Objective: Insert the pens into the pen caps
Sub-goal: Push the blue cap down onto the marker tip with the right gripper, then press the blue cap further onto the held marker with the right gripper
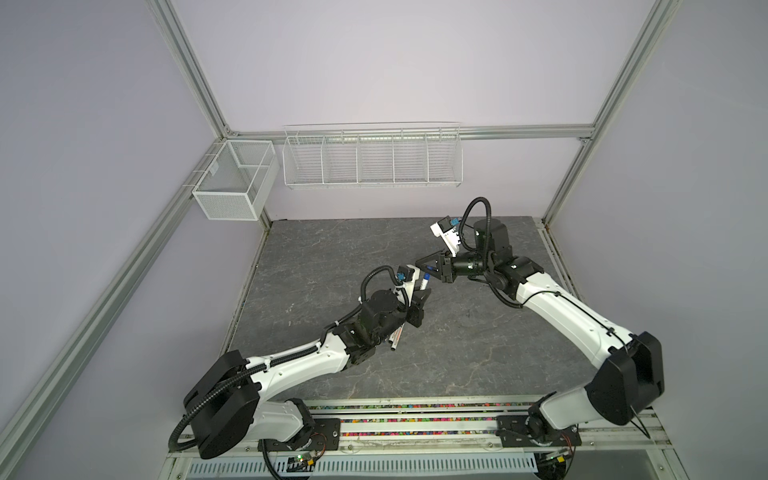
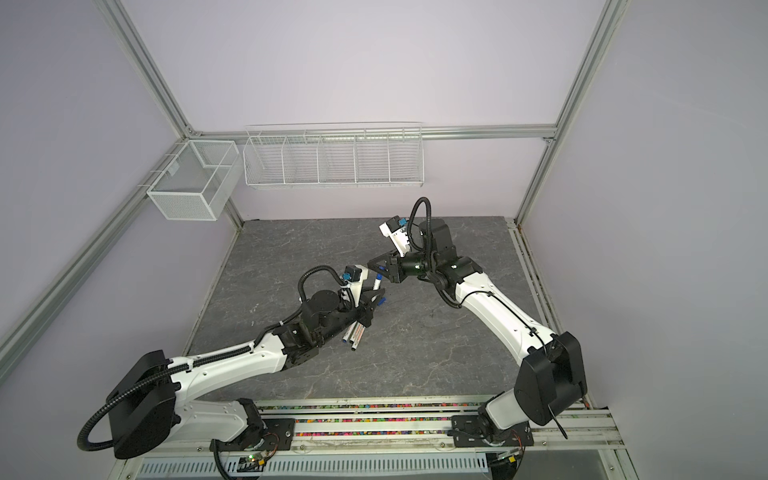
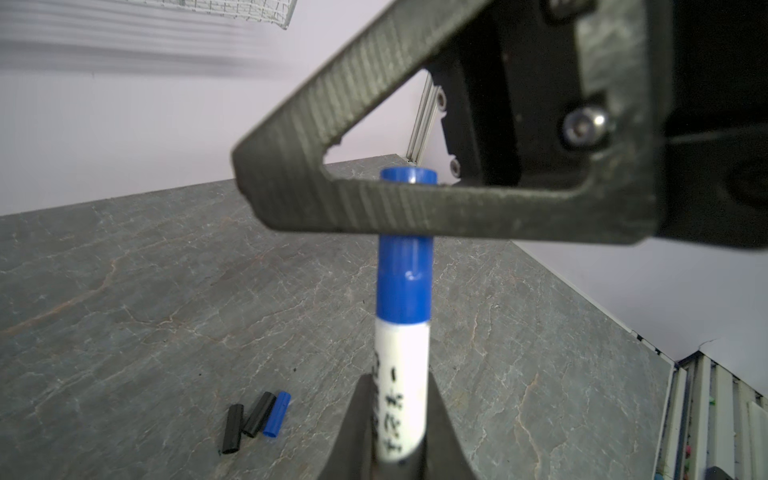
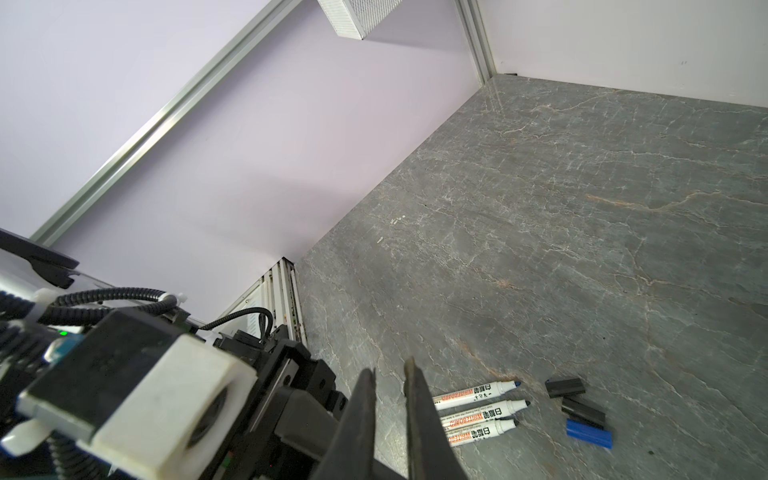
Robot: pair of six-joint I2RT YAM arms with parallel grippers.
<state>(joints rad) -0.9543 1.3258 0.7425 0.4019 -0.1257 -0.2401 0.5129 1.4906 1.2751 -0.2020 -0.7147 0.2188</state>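
Mid-frame in both top views: left gripper (image 3: 399, 390) clamped on pen (image 3: 401, 365) barrel, upright. Right gripper (image 4: 390, 368) pinched shut across blue cap (image 3: 403, 291), cap over tip. Whether seated: unclear. Advice: press straight along pen axis, no side load. Loose pens (image 2: 354, 332) just below centre; spare caps (image 4: 582, 411) beside them.

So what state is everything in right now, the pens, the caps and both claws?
left claw: shut on the held pen
right claw: shut on the blue cap
held pen: capped, its tip inside the blue cap
blue cap: on the held pen's tip
three other pens: uncapped, lying on the table
three loose caps: empty, lying beside those pens
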